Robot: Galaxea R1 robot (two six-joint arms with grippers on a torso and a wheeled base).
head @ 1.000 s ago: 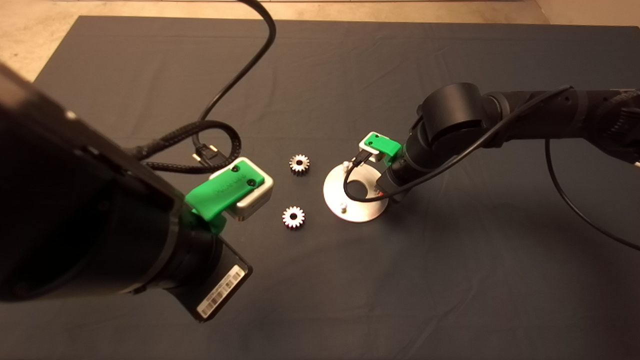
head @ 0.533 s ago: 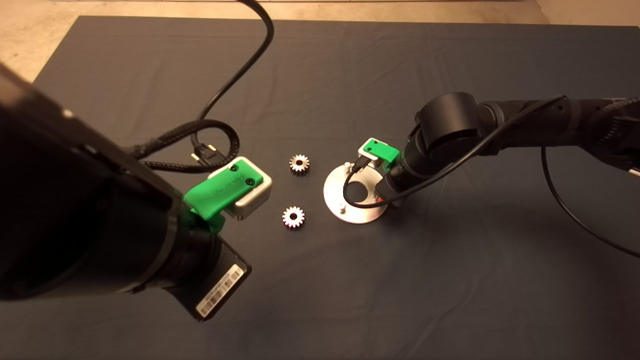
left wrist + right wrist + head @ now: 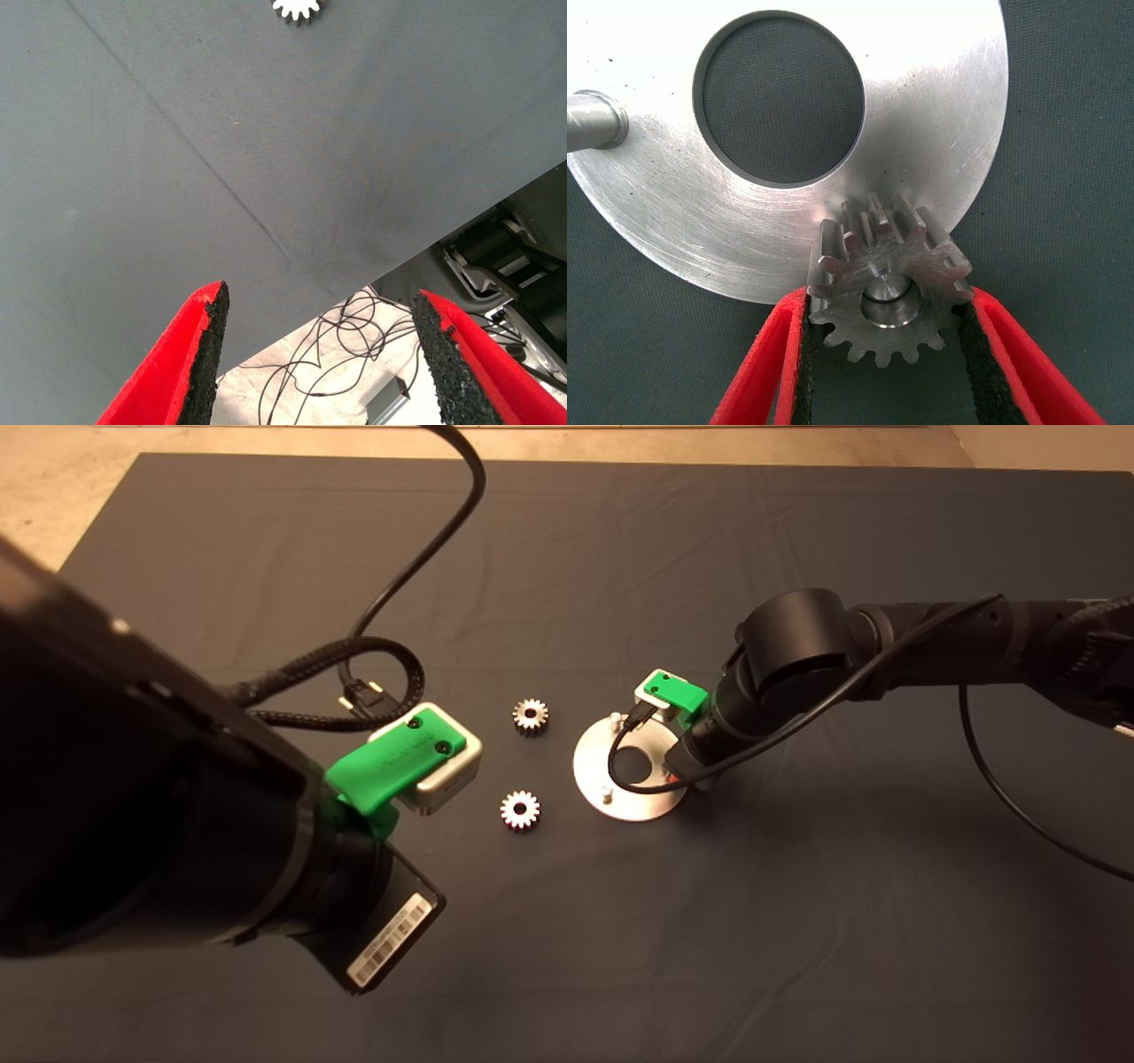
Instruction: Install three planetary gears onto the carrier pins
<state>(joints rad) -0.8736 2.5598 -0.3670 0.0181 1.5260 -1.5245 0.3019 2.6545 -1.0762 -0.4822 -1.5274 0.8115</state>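
The dark mat [image 3: 567, 939] covers the table. The left arm enters from 9 o'clock of the head view, and the left gripper [image 3: 314, 350] hangs above the mat at about 8 o'clock from the disc, with its fingers [image 3: 199, 354] partly open and nothing between them. One gear shows at the far edge of its wrist view [image 3: 297, 9].

The right arm comes in from 3 o'clock, and the right gripper [image 3: 890, 354] is low over the 3 o'clock rim of the flat round disc [image 3: 620, 802]. It holds a planetary gear [image 3: 888, 288] by the teeth, one red finger [image 3: 766, 372] on each side. In the right wrist view a carrier pin [image 3: 890, 297] fills the centre hole of this gear, so the gear sits on the pin at the rim of the disc.

Two other pins stand bare on the disc, at 11 o'clock [image 3: 613, 716] and at 7 o'clock [image 3: 607, 791]. Two gears lie flat on the mat beside the disc, one at 10 o'clock [image 3: 531, 715], the other at 8 o'clock [image 3: 520, 810], apart from each other.
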